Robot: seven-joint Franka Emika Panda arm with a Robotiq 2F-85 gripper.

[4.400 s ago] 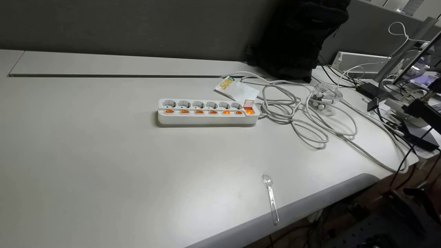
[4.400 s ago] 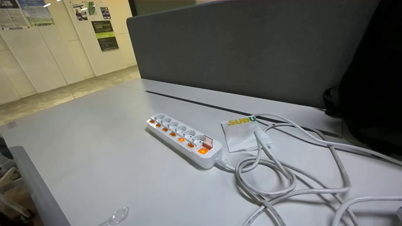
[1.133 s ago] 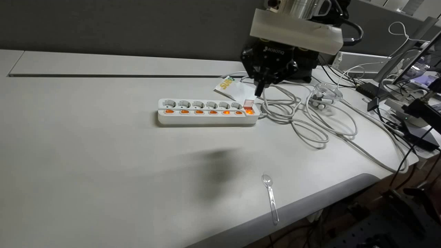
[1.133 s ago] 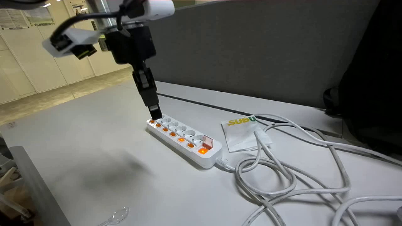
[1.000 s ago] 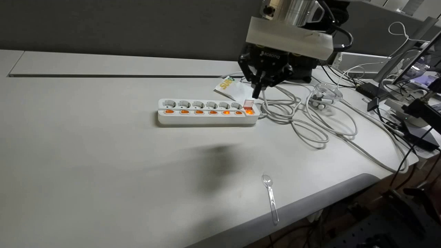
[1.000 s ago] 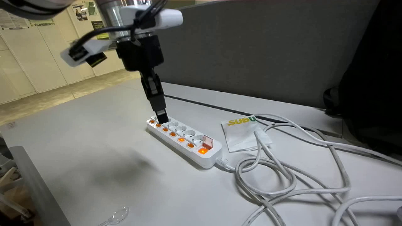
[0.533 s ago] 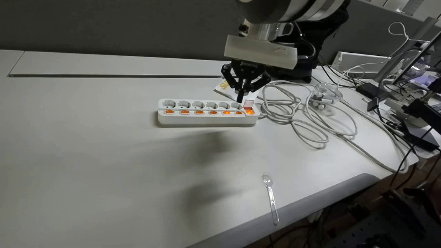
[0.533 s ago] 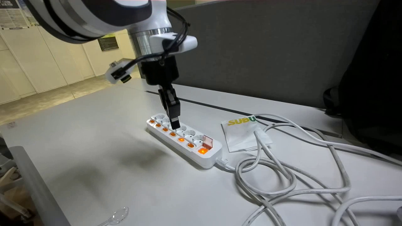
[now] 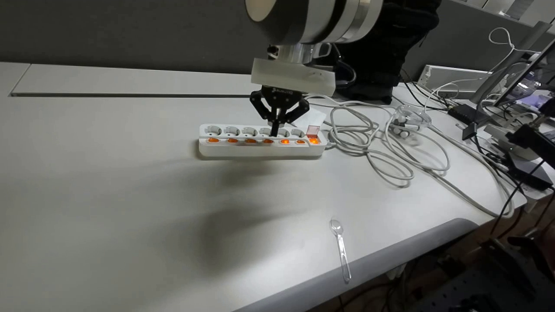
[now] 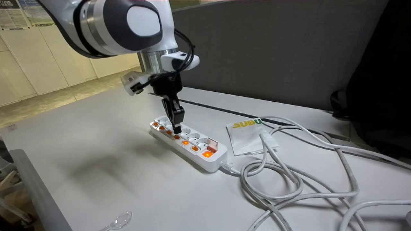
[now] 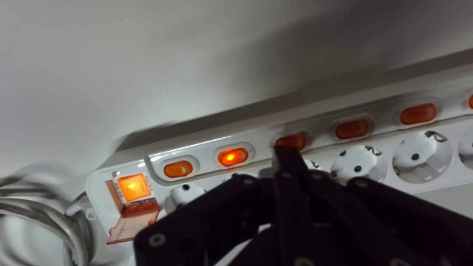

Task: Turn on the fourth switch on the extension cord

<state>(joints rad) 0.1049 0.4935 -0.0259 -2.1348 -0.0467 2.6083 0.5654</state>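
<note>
The extension cord (image 9: 256, 151) is a long white power strip lying flat on the table, with several sockets and a row of orange switches. Counted from the end away from the cable, the fourth switch (image 11: 295, 141) looks dark. Beside it, on the cable side, one small switch (image 11: 232, 157) glows, and so does the square main switch (image 11: 133, 187) under its raised clear cover. My gripper (image 9: 275, 131) points down, shut with nothing between its fingers. In the wrist view its fingertips (image 11: 290, 157) overlap the fourth switch's lower edge. Whether they touch it, I cannot tell.
Loops of pale cable (image 9: 353, 149) spread past the strip's main-switch end, near a printed paper napkin (image 10: 249, 138). A black backpack (image 9: 381, 47) stands behind against the grey partition (image 9: 151, 34). A clear plastic spoon (image 9: 341, 251) lies by the table's front edge.
Out of view at first, the arm has come in. Over the last second my shut gripper has travelled along the strip, away from the cable end, and lower, to the fourth switch. The lights look unchanged.
</note>
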